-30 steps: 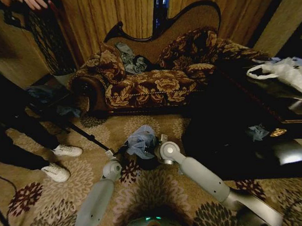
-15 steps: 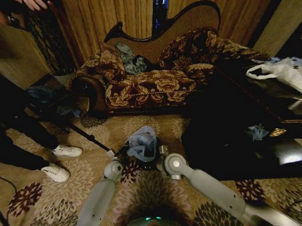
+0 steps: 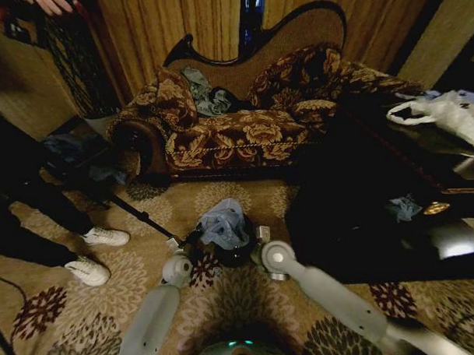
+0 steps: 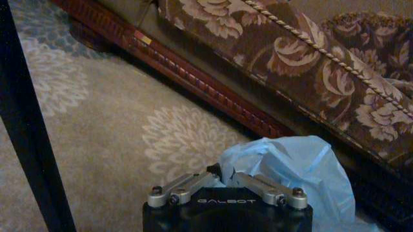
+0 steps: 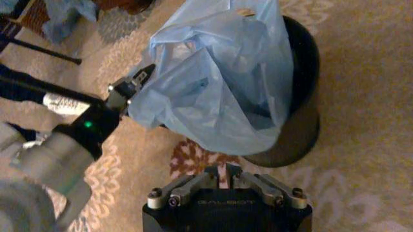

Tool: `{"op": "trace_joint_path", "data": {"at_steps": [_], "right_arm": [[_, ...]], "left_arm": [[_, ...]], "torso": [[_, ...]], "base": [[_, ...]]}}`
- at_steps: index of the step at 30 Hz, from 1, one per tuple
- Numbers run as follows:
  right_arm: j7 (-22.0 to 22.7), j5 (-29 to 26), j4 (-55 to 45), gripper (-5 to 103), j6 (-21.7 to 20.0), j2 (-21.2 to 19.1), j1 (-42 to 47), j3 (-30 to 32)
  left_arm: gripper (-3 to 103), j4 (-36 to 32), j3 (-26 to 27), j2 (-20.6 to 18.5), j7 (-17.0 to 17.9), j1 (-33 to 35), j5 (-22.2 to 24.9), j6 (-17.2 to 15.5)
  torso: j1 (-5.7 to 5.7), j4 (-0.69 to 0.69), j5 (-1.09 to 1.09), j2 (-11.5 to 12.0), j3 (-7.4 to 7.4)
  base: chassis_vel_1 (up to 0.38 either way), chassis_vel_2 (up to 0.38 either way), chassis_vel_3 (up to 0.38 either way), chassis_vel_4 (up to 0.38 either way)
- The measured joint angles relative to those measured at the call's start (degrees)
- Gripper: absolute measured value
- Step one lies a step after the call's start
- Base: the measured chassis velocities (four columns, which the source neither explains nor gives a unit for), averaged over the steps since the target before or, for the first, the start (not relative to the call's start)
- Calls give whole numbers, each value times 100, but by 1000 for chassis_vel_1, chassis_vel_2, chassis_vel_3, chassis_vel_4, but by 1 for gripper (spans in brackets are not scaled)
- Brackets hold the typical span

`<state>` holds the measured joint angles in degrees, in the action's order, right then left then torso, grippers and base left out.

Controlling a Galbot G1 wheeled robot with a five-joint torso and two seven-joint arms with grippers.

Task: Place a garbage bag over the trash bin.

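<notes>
Head view. The trash bin (image 3: 233, 254) stands on open patterned carpet (image 3: 245, 197), its mouth heaped over with the garbage bag (image 3: 221, 222); no clear opening into the bin shows. From the bin: at 12 o'clock, a strip of bare carpet, then the sofa (image 3: 243, 134) walling off that side. At 3 o'clock, a dark low table (image 3: 379, 219) stands near. At 9 to 10 o'clock, a slanting black pole (image 3: 141, 217) crosses the floor, with a person's shoes (image 3: 95, 252) beyond. At 8 o'clock the left gripper (image 3: 185, 246) crowds the bag's edge, fingers closed together; at 4 o'clock the right gripper (image 3: 259, 237) sits just beside the bin. Carpet at 6 o'clock lies between both arms.
</notes>
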<state>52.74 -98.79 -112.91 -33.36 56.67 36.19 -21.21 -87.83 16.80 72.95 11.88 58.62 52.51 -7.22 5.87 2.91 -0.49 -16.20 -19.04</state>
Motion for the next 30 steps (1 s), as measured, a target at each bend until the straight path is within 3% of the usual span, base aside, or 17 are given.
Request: {"op": "trace_joint_path", "data": {"at_steps": [3,5,8,14,21,24,25,30], "right_arm": [[-264,93,-256,22,1,-276,59,293],[-343,148,-267,22,12,-276,55,370],[-595,395,-93,38,131,-49,-113,523],[-742,697,309,54,326,389,-322,369],[-1078,1238,966,87,416,762,-320,136],[-1150,1334,1136,92,416,820,-332,133],[-1201,1399,1266,99,416,867,-365,116],[-1217,1445,1471,100,418,1006,-431,68]], "left_arm": [[0,-35,15,-8,5,33,-9,-5],[0,-40,17,-9,5,42,-12,-6],[0,-42,20,4,-3,78,-72,-3],[0,-40,11,63,-3,123,-188,4],[0,-84,2,140,-1,194,-305,17],[0,-88,1,158,1,201,-319,21],[0,-90,1,175,2,208,-326,25],[0,-90,2,198,3,215,-345,33]], "torso": [[0,2,0,0,0],[0,2,0,0,0],[0,1,0,0,0],[0,-1,-1,0,0],[0,0,-1,0,0],[0,0,0,0,0],[0,1,-1,0,0],[0,1,-1,0,0]], "base": [[0,0,0,0],[0,0,0,0],[0,0,0,0],[0,0,0,0],[0,0,0,0],[0,0,0,0],[0,0,0,0],[0,0,0,0]]}}
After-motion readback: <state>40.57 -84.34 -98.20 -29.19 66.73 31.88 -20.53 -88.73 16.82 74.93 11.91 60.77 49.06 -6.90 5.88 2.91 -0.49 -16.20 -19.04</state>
